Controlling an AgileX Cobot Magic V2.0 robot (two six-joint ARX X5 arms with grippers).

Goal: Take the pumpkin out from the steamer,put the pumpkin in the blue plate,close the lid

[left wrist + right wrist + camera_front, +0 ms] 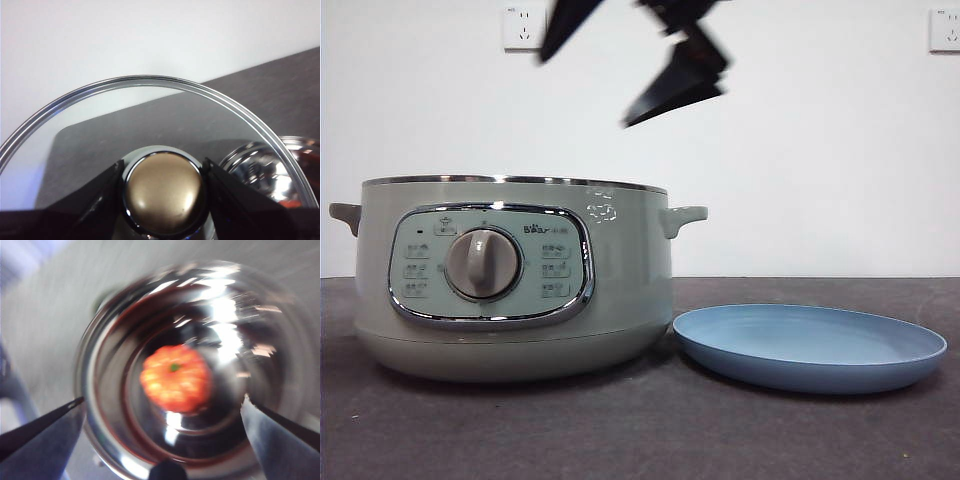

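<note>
The sage-green steamer [515,275] stands uncovered at the left of the table, its shiny inner bowl [115,405] showing in the right wrist view. The orange pumpkin [175,377] sits at the bottom of that bowl, stem up; the steamer's wall hides it in the front view. My right gripper [163,400] hangs open above the bowl, one jaw on each side of the pumpkin and clear of it; it shows as black tips [585,90] over the steamer. My left gripper [162,170] is shut on the knob [162,195] of the glass lid [150,115], held up beside the steamer [270,170]. The blue plate [810,345] lies empty to the right.
The dark table [640,430] runs back to a white wall [820,150] with sockets [525,28]. The plate's rim lies close to the steamer's base. The right wrist view is blurred by motion.
</note>
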